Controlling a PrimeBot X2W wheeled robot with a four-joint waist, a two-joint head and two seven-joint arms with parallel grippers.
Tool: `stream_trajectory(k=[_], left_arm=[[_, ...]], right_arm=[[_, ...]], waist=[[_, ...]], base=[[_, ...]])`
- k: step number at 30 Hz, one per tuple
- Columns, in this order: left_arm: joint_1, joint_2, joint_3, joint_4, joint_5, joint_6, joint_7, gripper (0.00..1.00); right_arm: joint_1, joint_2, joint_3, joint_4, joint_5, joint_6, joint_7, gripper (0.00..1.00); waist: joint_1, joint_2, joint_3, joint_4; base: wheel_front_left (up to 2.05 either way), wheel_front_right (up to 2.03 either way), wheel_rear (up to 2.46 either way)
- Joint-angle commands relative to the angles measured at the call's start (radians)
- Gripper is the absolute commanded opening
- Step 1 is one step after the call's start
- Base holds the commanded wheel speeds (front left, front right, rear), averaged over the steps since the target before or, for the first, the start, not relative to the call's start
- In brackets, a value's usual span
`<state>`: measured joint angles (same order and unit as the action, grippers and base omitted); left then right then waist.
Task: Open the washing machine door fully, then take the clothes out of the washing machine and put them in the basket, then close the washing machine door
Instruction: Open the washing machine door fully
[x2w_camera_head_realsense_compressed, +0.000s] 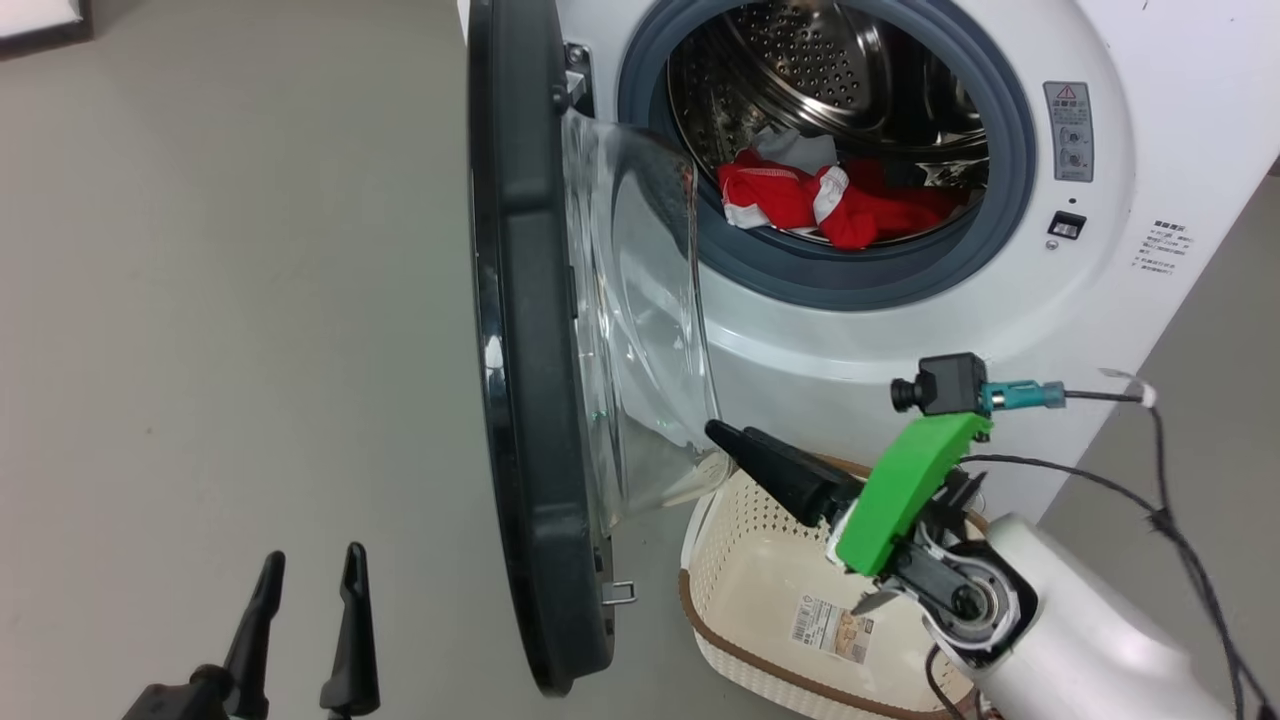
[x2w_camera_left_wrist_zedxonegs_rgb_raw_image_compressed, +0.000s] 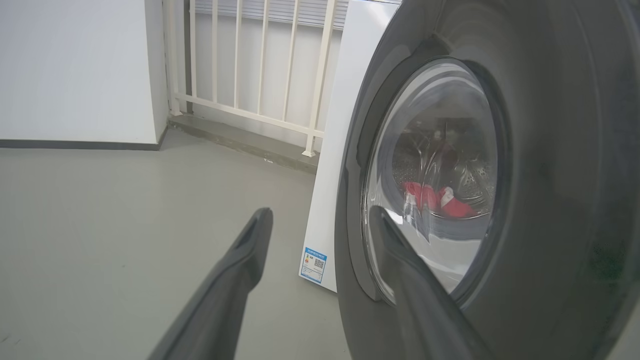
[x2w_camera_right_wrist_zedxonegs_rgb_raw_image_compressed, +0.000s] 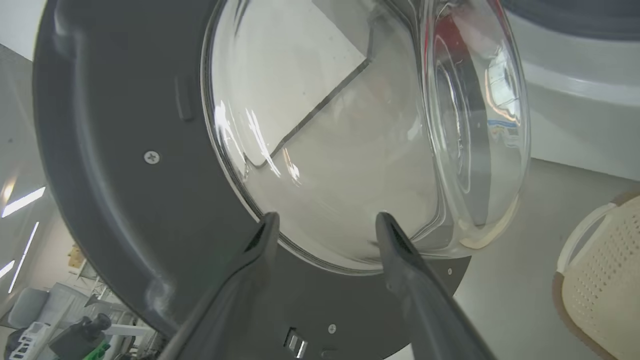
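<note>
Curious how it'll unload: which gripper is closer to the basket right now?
The right. The right gripper hangs over the rim of the basket; the left gripper is beyond the open washing machine door, on its outer side.

1. A grey warning label (x2w_camera_head_realsense_compressed: 1068, 130) stands on the white front of the washing machine (x2w_camera_head_realsense_compressed: 900, 330), right of the drum opening. It has a red warning triangle at its top. The print and two round pictograms below are too small to read.
2. A block of small dark printed lines (x2w_camera_head_realsense_compressed: 1160, 248) sits lower and further right on the same front. Its characters cannot be made out.
3. A paper label (x2w_camera_head_realsense_compressed: 830, 625) lies on the bottom of the basket (x2w_camera_head_realsense_compressed: 730, 520), with barcode-like stripes and orange-brown print, unreadable.
4. A blue-and-white sticker (x2w_camera_left_wrist_zedxonegs_rgb_raw_image_compressed: 313, 265) sits at the lower corner of the machine's white front. It has a blue header band and a small code square; no word is legible.
</note>
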<state>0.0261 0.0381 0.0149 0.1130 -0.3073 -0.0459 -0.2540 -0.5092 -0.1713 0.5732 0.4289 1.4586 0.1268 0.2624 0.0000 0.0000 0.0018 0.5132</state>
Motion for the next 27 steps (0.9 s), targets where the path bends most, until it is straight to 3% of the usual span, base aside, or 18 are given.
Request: stream_trajectory(k=[1,7,10,18,21,27], left_arm=[[-0.037,0.012,0.033,-0.014,0.011,-0.010,-0.008,1.00],[-0.041,0.012,0.029,-0.004,0.018,-0.015,-0.008,1.00],[-0.041,0.012,0.028,0.001,0.024,-0.018,-0.008,1.00],[-0.044,0.012,0.022,0.002,0.023,-0.021,-0.008,1.00],[-0.045,0.012,0.021,-0.001,0.022,-0.019,-0.008,1.00],[-0.042,0.012,0.023,-0.017,0.016,-0.012,-0.008,1.00]], right_arm=[[0.006,-0.017,0.037,-0.029,-0.076,0.004,-0.073,1.00],[0.005,-0.067,0.139,0.027,-0.257,0.004,-0.255,1.00],[-0.009,-0.077,0.188,0.112,-0.375,0.004,-0.384,1.00],[-0.027,-0.046,0.177,0.250,-0.543,0.004,-0.514,1.00],[-0.023,-0.038,0.102,0.269,-0.652,0.004,-0.523,1.00],[0.109,0.029,-0.231,0.147,-0.948,0.004,-0.524,1.00]], waist=[[0.0000,0.0000,-0.006,-0.003],[0.0000,0.0000,-0.017,-0.008],[0.0000,0.0000,-0.025,-0.012],[0.0000,0.0000,-0.030,-0.017],[0.0000,0.0000,-0.028,-0.019],[0.0000,0.0000,-0.024,-0.020]], base=[[0.00,0.00,0.00],[0.00,0.00,0.00],[0.00,0.00,0.00],[0.00,0.00,0.00],[0.00,0.00,0.00],[0.00,0.00,0.00]])
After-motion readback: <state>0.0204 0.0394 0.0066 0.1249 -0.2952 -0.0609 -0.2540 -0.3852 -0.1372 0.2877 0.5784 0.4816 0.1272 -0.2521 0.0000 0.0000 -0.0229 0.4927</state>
